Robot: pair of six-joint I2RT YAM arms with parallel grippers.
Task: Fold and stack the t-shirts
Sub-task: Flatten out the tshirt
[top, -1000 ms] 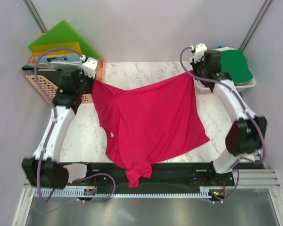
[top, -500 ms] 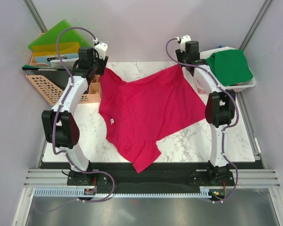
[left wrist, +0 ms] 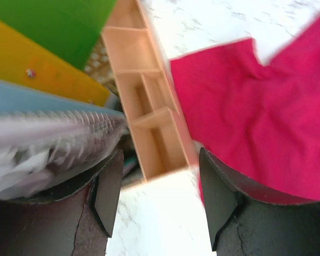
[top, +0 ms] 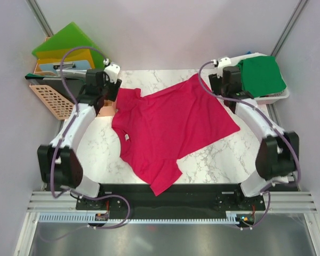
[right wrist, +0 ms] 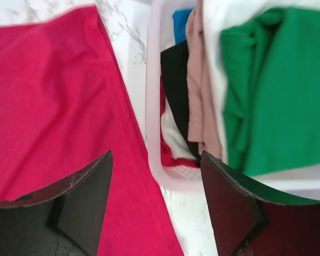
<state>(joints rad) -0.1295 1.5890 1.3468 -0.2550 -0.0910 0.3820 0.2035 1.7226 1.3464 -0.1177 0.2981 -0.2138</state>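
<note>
- Now, you see the crimson t-shirt (top: 168, 125) lying spread on the bench (top: 218, 160), one sleeve over the near edge.
- Your left end effector (left wrist: 160, 202) is released and empty at its far left corner.
- Your right end effector (right wrist: 157, 197) is released too, beside the basket (right wrist: 152, 106) holding the green t-shirt (right wrist: 277, 90).

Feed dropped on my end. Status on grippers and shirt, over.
Left gripper open, empty. Right gripper open, empty. Crimson shirt spread on table, one sleeve over near edge. Nothing in the way; laundry basket beside right gripper.
</note>
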